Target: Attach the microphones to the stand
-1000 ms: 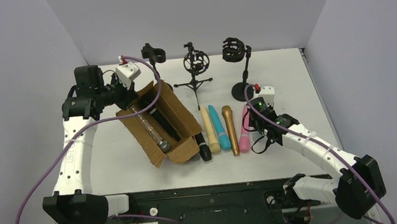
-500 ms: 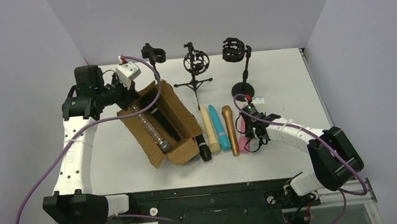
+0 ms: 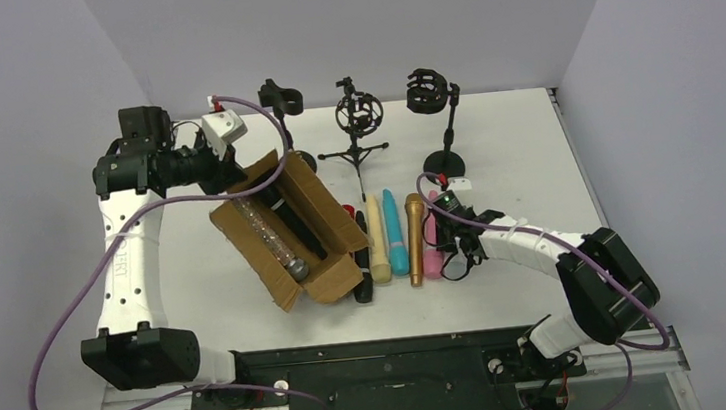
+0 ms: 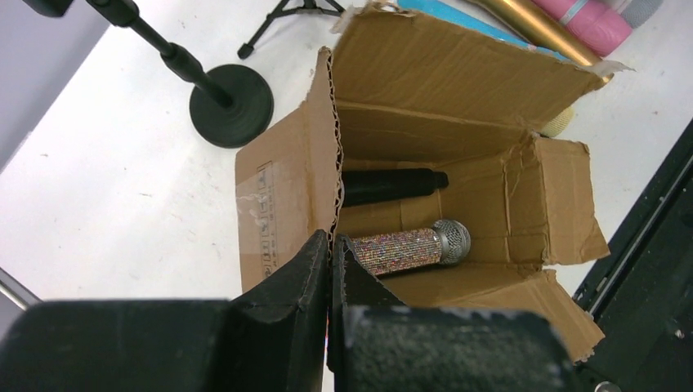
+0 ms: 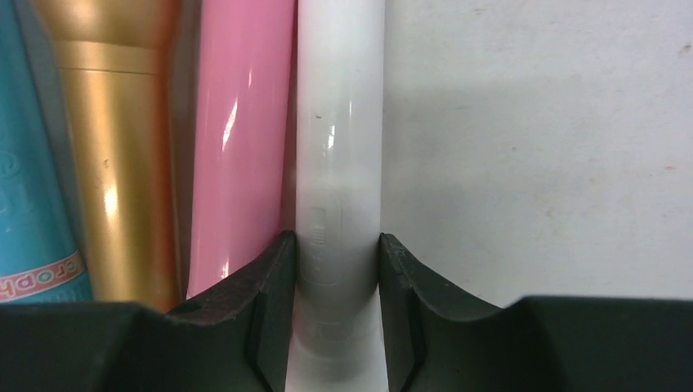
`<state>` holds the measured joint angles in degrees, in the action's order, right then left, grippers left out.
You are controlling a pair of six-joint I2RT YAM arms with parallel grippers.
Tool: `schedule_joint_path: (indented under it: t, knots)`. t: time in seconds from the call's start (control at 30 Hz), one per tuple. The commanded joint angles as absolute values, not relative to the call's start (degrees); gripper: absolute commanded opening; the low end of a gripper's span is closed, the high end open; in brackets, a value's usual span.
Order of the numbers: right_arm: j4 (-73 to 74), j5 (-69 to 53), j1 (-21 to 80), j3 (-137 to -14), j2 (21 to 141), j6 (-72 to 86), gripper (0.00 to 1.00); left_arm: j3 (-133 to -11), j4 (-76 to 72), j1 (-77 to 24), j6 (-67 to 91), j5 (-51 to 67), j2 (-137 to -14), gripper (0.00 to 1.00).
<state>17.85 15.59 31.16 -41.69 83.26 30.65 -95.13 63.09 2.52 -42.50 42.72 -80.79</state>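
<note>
White microphone (image 5: 339,163): smooth, glossy, cylindrical body.

Left arm (image 3: 129,273) and right arm (image 3: 528,242): white link shells, black joint housings. A purple cable (image 3: 57,350) trails each arm. Left link bears grey lettering. Left gripper (image 4: 331,245) fingers: matte black, rough-textured. Right gripper (image 5: 337,245) fingers: matte black, chamfered.

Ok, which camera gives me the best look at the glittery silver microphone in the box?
Left wrist. It looks straight into the cardboard box, showing the glittery silver microphone and its mesh head beside a black microphone. Top external shows it small, lying in the box. Right wrist does not show it.
</note>
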Motion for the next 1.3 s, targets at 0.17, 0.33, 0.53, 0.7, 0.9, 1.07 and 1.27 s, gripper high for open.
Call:
schedule_joint_path:
  t: [0.17,0.33,0.53,0.7,0.9,1.07,1.27]
  knots:
    - [14.3,13.3,36.5,-42.5,83.8,35.4,0.11,-99.8,75.4,4.8,-56.4,43.9,-81.8,0.0]
    - [14.3,13.1,36.8,-43.2,84.5,35.0,0.13,-98.4,74.7,4.6,-57.6,44.3,-81.4,0.0]
    - [15.3,14.4,34.9,-43.4,83.6,34.1,0.42,-87.7,54.6,3.9,-48.3,42.7,-76.2,0.0]
    - [16.7,15.7,34.5,-44.4,80.4,33.2,0.54,-81.3,42.5,1.8,-40.2,38.5,-72.5,0.0]
    - [19.9,17.7,34.8,-46.7,76.6,32.5,0.55,-79.4,39.6,1.8,-37.6,38.4,-71.8,0.0]
    - [20.9,26.3,45.2,-52.1,66.7,30.3,0.55,-78.4,38.9,1.8,-36.9,38.8,-70.5,0.0]
    - [19.7,31.4,64.1,-66.7,70.9,23.8,0.54,-79.1,40.4,1.8,-34.3,40.2,-70.0,0.0]
